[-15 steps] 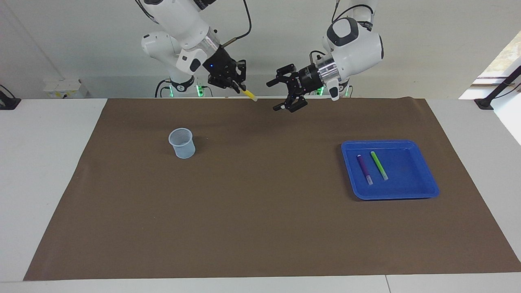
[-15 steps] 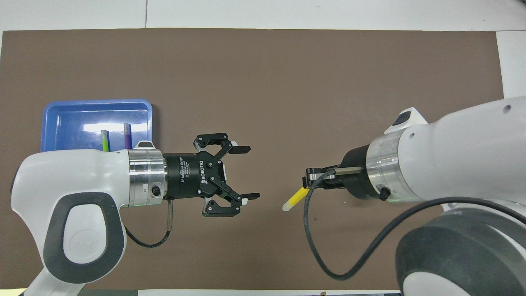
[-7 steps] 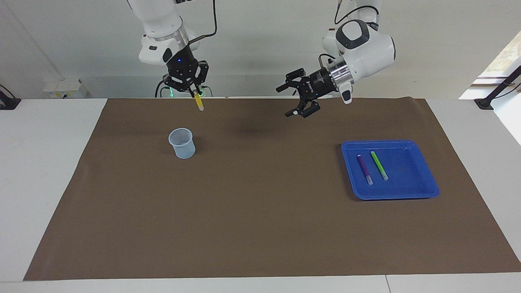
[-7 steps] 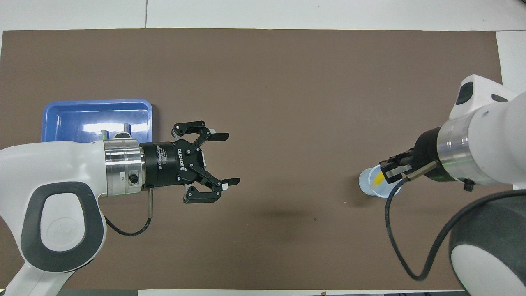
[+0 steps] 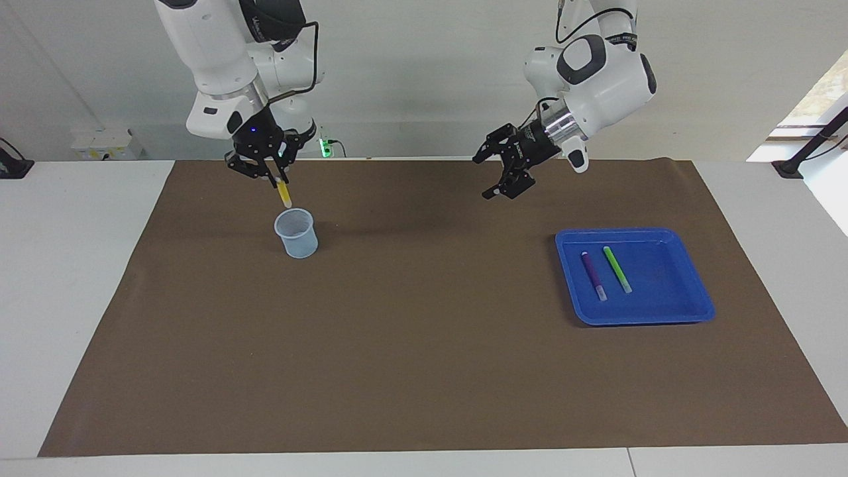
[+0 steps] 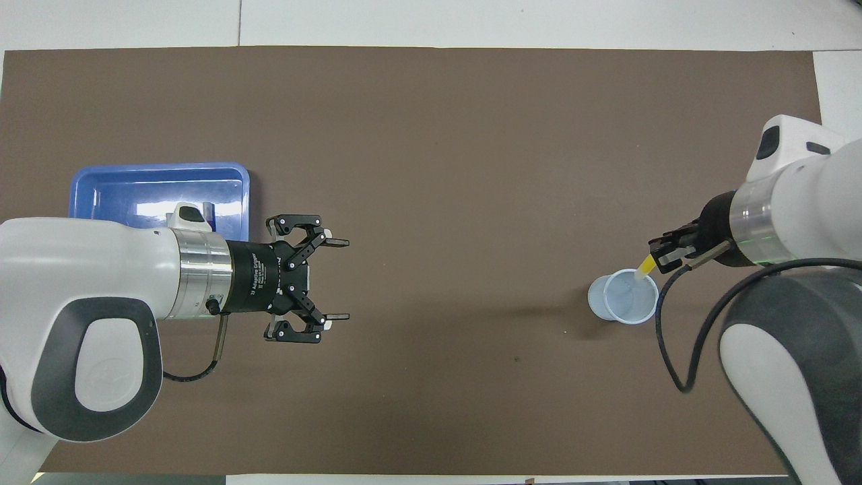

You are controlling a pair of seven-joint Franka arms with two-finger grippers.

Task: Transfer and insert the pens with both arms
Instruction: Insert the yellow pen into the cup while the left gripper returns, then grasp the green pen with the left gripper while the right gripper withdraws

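Note:
My right gripper (image 5: 270,177) is shut on the yellow pen (image 5: 283,193), which hangs nearly upright with its pale tip just above the rim of a clear plastic cup (image 5: 296,235). In the overhead view the yellow pen (image 6: 644,267) points from my right gripper (image 6: 665,252) into the cup's (image 6: 623,300) mouth. My left gripper (image 5: 491,177) is open and empty in the air over the mat, between the cup and the tray; it also shows in the overhead view (image 6: 339,279). The purple pen (image 5: 593,275) and the green pen (image 5: 617,269) lie side by side in the blue tray (image 5: 689,315).
A brown mat (image 5: 424,371) covers most of the white table. The blue tray (image 6: 121,190) sits toward the left arm's end; in the overhead view my left arm covers the two pens in it. A small green light shows by the table edge nearest the robots.
My right gripper has carried the yellow pen from mid-table to above the cup, turned it upright and lowered it. My left gripper, open, has drawn back toward the tray.

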